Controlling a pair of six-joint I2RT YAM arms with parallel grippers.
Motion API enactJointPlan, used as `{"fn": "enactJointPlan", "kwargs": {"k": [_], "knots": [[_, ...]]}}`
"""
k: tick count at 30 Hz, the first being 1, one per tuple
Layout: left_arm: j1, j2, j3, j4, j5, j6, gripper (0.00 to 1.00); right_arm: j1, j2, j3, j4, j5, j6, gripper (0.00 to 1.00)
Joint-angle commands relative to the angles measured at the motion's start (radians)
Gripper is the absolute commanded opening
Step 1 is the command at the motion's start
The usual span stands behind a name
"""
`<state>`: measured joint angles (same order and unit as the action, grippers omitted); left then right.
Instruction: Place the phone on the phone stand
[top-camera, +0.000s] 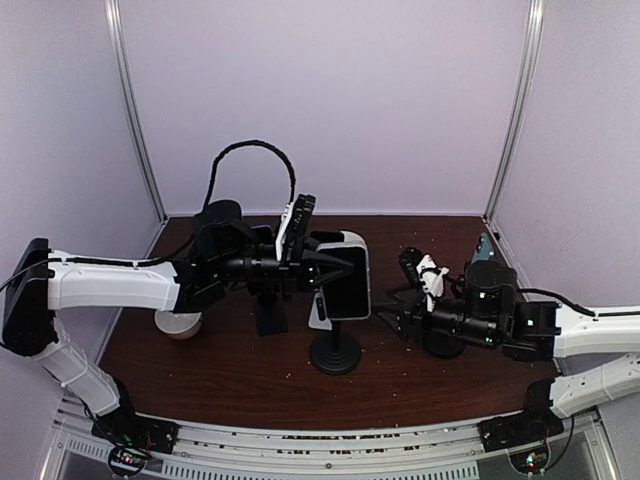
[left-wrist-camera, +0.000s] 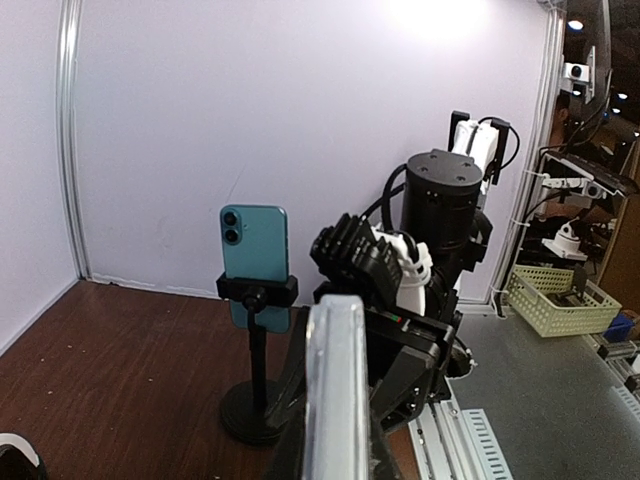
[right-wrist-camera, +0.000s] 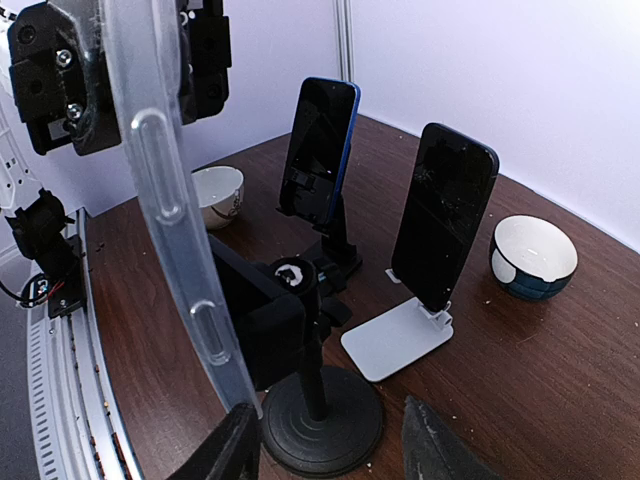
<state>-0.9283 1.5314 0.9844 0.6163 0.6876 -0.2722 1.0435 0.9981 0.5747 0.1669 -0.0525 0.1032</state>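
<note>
Phone: in a clear case (right-wrist-camera: 165, 190), upright and gripped by the left hand, its lower end down at the cradle of the black stand; whether it is seated there cannot be told.
Black stand (right-wrist-camera: 320, 410): round base on the brown desk (right-wrist-camera: 560, 380), just in front of the right hand.
Left hand (right-wrist-camera: 125, 60): clamped on the phone's upper part.
Right hand (right-wrist-camera: 335, 455): fingers apart, holding nothing, low near the stand's base.
Behind: a blue phone (right-wrist-camera: 320, 140) on its own holder and a dark phone (right-wrist-camera: 445, 225) leaning on a white stand (right-wrist-camera: 395, 340).
Bowls: a white bowl (right-wrist-camera: 215, 190) and a blue-and-white bowl (right-wrist-camera: 535, 255), well apart.
</note>
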Motion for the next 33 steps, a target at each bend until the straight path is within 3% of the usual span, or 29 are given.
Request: {"fn": "enactJointPlan", "kwargs": {"k": [1, 6, 14, 23, 33], "knots": [[0.020, -0.073, -0.019, 0.077, -0.070, 0.076, 0.00, 0.033, 0.045, -0.010, 0.067, 0.069, -0.009, 0.51], [0.026, -0.105, -0.023, 0.035, -0.073, 0.100, 0.00, 0.072, 0.069, 0.001, 0.068, 0.087, -0.033, 0.50], [0.025, -0.098, -0.012, 0.158, 0.007, -0.020, 0.00, 0.084, 0.059, -0.010, 0.067, 0.117, -0.019, 0.52], [0.026, -0.160, -0.026, 0.062, -0.055, 0.038, 0.00, 0.154, 0.095, -0.013, 0.172, 0.295, 0.015, 0.54], [0.026, -0.129, -0.029, 0.109, -0.029, 0.009, 0.00, 0.176, 0.185, 0.040, 0.190, 0.300, 0.001, 0.54]]}}
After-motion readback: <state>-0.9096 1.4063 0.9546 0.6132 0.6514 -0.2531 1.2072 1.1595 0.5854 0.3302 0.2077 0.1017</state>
